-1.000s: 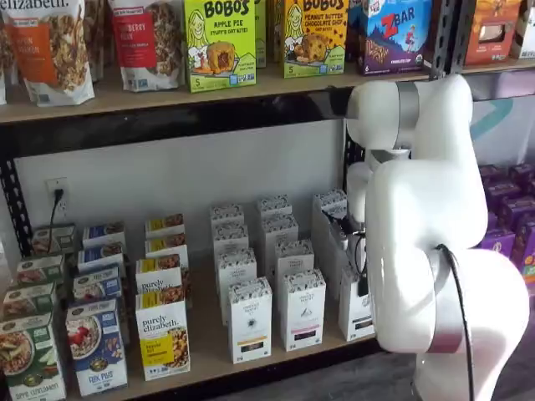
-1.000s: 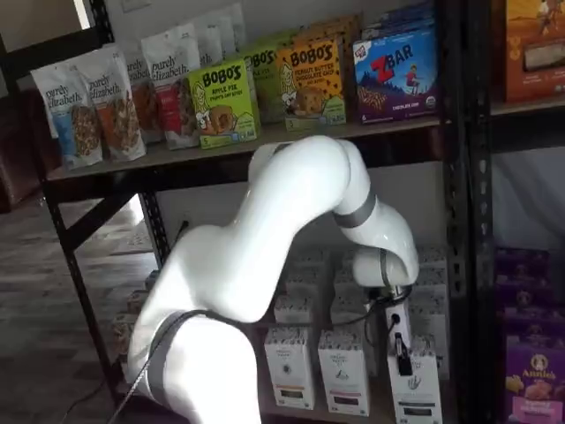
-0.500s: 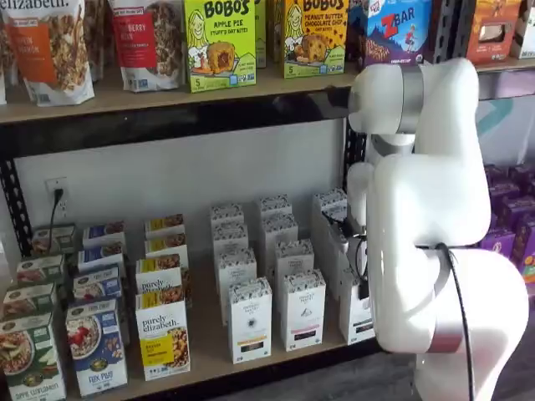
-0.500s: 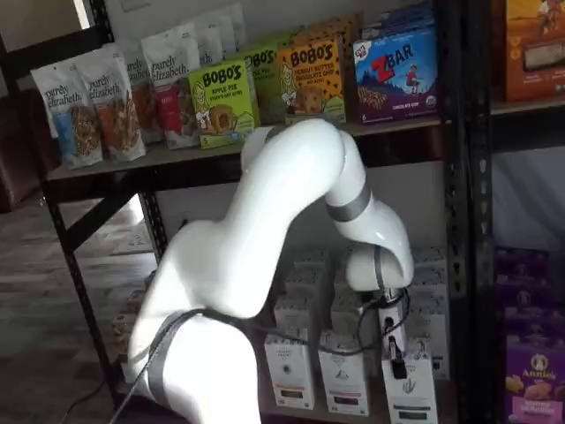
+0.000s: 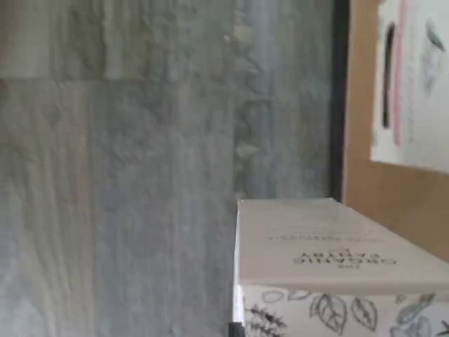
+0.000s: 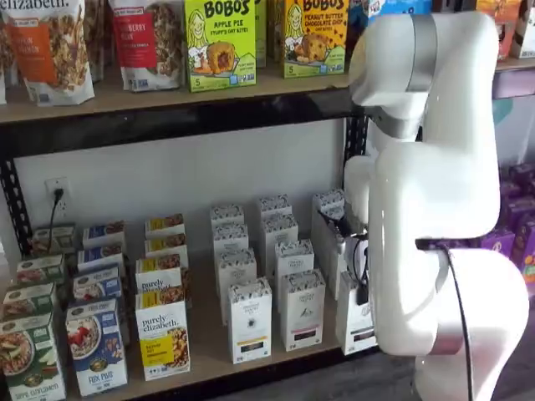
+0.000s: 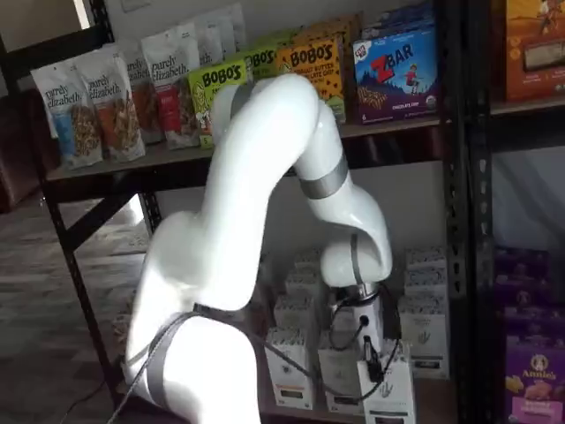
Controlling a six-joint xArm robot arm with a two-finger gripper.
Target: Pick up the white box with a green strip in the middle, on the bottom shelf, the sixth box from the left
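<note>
The white box [image 7: 391,391] is a tall narrow carton with a speckled top. It is drawn forward of its row at the right end of the bottom shelf [image 6: 209,344], with my gripper [image 7: 374,362] shut on its top. In both shelf views the black fingers clamp the carton [image 6: 354,316], and the white arm hides part of it. The wrist view shows the carton's pale face and leaf-patterned top [image 5: 330,246] close up, out over the grey floor. Its green strip cannot be made out.
Rows of like white cartons [image 6: 250,320] stand to the left, with granola boxes [image 6: 162,330] further left. The upper shelf [image 6: 167,93] carries snack boxes above the arm. A black upright [image 7: 463,203] stands to the right. Grey plank floor [image 5: 140,175] lies in front.
The arm's elbow has risen and the wrist has drawn back from the shelf, bringing the gripped white box forward and out of its row.
</note>
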